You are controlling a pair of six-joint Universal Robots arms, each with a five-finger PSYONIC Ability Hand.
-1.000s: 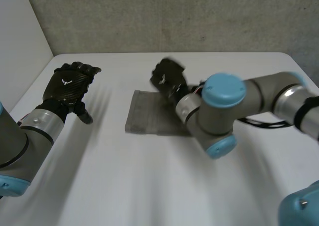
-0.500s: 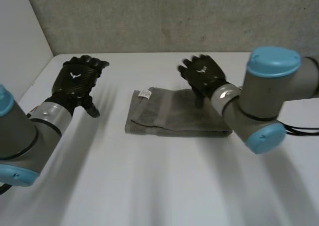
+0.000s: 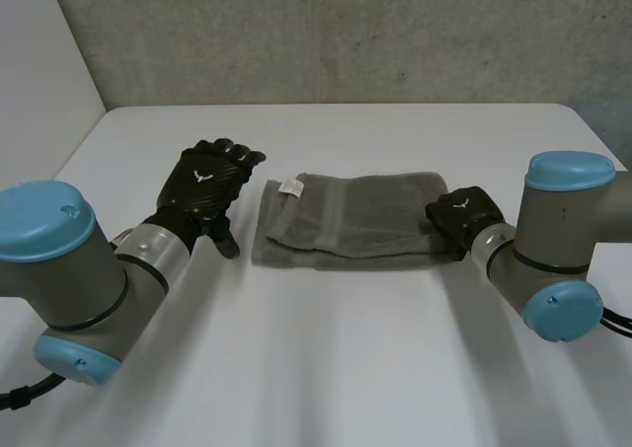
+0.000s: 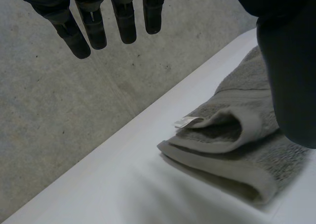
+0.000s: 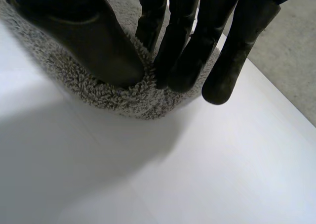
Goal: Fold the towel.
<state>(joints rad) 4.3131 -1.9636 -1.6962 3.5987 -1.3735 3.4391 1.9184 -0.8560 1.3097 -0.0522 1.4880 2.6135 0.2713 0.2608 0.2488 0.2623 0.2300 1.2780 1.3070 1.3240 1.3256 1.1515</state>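
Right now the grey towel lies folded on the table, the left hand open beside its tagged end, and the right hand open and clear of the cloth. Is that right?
One slip: in the right wrist view the right hand pinches the towel at its end, between thumb and fingers. The towel does lie folded on the table, the left hand open beside its tagged end.

White table (image 3: 326, 368), plain matte top, spans near to far. Grey concrete wall (image 3: 346, 33) runs along the table's far edge. White side panel (image 3: 39, 72) stands far left, meeting the concrete.
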